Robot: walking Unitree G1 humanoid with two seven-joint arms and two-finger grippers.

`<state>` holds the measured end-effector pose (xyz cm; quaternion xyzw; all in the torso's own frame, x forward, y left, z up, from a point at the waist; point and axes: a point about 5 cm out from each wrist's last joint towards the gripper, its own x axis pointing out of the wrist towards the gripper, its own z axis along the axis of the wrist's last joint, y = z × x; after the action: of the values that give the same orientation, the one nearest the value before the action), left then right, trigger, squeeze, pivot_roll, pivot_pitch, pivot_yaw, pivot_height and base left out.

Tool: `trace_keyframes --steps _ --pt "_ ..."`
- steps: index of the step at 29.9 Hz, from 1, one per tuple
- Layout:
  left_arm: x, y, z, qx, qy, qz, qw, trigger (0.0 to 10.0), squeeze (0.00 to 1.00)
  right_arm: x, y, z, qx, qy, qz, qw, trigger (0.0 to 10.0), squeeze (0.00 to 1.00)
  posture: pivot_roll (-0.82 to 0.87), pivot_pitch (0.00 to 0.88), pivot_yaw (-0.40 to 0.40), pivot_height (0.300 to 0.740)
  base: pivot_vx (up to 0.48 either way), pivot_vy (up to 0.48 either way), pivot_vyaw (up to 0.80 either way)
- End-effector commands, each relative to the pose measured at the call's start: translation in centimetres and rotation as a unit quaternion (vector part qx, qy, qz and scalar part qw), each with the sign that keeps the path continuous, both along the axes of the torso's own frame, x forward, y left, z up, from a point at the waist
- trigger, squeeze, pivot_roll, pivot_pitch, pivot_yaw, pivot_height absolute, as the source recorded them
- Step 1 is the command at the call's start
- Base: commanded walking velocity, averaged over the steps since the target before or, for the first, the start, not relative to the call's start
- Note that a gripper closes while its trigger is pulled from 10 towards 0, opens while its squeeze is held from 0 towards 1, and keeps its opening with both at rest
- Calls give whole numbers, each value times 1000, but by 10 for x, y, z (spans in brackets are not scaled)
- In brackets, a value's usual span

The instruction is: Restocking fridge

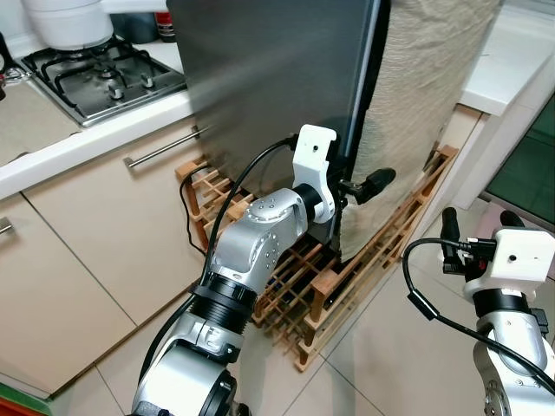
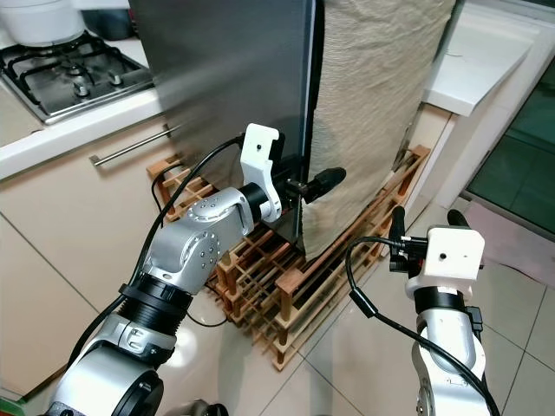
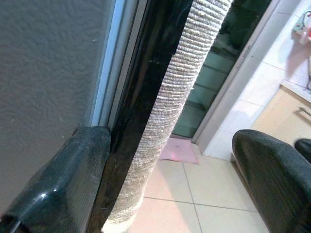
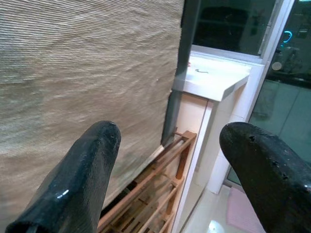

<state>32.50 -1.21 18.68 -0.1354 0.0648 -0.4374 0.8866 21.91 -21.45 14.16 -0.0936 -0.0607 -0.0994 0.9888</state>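
left claw (image 1: pixel 362 185) gapes empty at fridge door (image 1: pixel 269 78) edge; tiled floor (image 1: pixel 399 364).

Gas hob (image 1: pixel 100 76) at upper left, white pot (image 1: pixel 68 22) on it, cream drawers with a bar handle (image 1: pixel 160 147) below, wooden rack (image 1: pixel 364 269) at centre, tiled floor (image 1: pixel 390 364) lower right.

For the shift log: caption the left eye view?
Left gripper open at the grey fridge door's edge.
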Motion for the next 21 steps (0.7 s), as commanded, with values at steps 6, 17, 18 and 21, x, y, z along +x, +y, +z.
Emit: trace_keyframes --steps 6,17,18,21 --pt "-41 -72 41 -36 -50 -202 977 10000 0 5 -1 -7 8 10 -9 1000 10000 0 -248 0 44 732 0 0 0" --pt "-51 -68 49 -61 -57 -283 955 10000 0 11 -1 -8 7 9 -2 1000 10000 0 -235 0 35 732 0 0 0" --pt "-51 -68 51 -67 -54 -285 955 10000 0 12 -1 -8 7 9 -1 1000 10000 0 -234 0 34 732 0 0 0" --pt "-52 -68 53 -79 -47 -290 953 10000 0 12 -1 -9 6 12 2 1000 10000 0 -235 0 32 732 0 0 0"
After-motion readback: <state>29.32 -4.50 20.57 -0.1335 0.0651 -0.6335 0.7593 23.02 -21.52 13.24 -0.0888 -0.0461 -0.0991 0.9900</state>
